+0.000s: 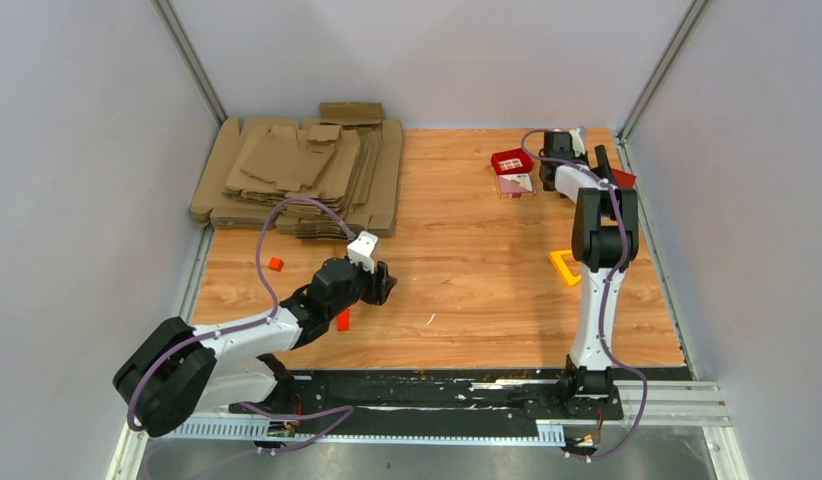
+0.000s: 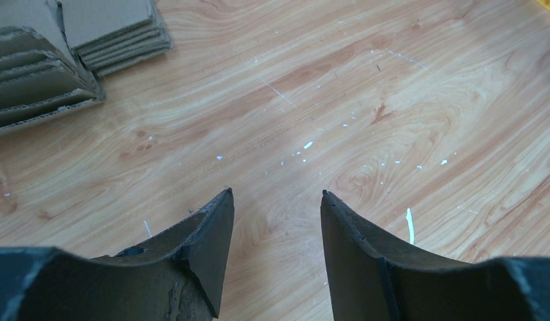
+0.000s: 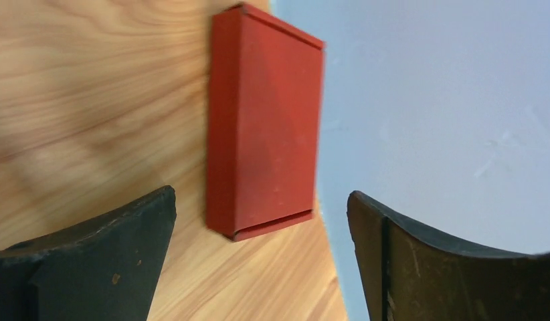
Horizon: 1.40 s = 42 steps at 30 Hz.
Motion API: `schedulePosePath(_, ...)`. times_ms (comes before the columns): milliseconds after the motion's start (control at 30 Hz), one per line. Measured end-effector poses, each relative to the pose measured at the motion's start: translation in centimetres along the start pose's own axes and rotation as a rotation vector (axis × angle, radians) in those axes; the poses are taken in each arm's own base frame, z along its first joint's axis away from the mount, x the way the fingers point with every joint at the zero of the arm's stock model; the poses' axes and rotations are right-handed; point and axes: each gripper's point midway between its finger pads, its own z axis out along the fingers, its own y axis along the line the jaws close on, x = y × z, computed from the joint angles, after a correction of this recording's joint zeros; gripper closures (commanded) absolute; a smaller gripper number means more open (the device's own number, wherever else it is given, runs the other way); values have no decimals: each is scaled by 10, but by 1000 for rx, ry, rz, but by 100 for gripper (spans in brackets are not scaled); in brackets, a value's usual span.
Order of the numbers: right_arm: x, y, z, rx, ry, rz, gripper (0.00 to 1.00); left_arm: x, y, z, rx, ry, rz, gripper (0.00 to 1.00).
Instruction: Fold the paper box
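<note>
Paper box (image 3: 262, 127) lies beyond parted right fingers (image 3: 105, 261)

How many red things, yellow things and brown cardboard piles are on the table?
Red: 4 (paper box, windowed tile, far small block, near small block)
Yellow: 1 (frame)
Brown: 1 (cardboard pile)
Total: 6

paper box (image 1: 625, 179) mostly hidden behind right arm (image 1: 599, 215), cardboard sheets (image 2: 31, 80) cut by upper left edge
</note>
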Motion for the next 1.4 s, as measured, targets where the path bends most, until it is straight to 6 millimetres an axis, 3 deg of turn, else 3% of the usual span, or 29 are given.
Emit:
schedulePosePath(133,-11,24,-19,-163,-41,64,0,-11,-3,-5,13,-43,1,35)
schedulePosePath(233,-25,37,-52,-296,-101,114,0,-23,-5,-13,26,-94,3,29)
schedulePosePath(300,-34,40,-81,-377,-149,146,0,-30,-6,-18,33,-124,5,15)
schedulePosePath(333,-38,39,-96,-418,-173,164,0,-34,-7,-20,35,-136,10,3)
schedulePosePath(467,-40,25,-159,-591,-287,242,0,-43,-7,-26,37,-169,12,0)
schedulePosePath(633,-15,-21,-213,-729,-449,376,0,-55,-3,-34,10,-213,6,0)
schedulePosePath(767,13,-34,-233,-790,-533,445,0,-61,8,-40,-49,-248,-6,0)
schedulePosePath(1033,76,-16,-249,-890,-563,519,0,-62,45,-59,-233,-325,-19,0)
schedulePosePath(1400,119,-11,-260,-955,-574,695,0,-50,87,-77,-456,-367,-18,0)
